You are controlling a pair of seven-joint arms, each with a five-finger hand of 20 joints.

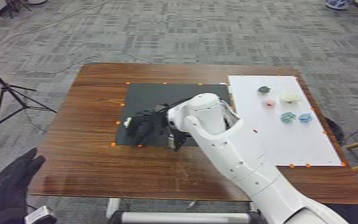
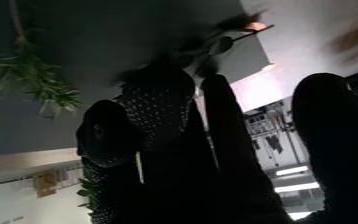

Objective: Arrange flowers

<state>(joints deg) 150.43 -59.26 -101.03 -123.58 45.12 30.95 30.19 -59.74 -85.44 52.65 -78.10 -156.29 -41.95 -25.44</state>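
Well, right robot hand (image 1: 147, 127) over black mat (image 1: 171, 90); green sprig (image 2: 42, 82) near.

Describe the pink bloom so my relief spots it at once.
In the head view, the brown table carries a white sheet on its right side. Among the small blooms toward the sheet's far end, the pink one lies just nearer than the dark green one and left of the creamy one. Its pink color sets it apart.

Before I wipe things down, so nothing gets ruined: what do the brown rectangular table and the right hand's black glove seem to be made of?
The table: wood or wood-look laminate, faintly glossy, by its streaky grain. The black glove on the right hand: probably matte fabric, by its dull, finely dotted surface.
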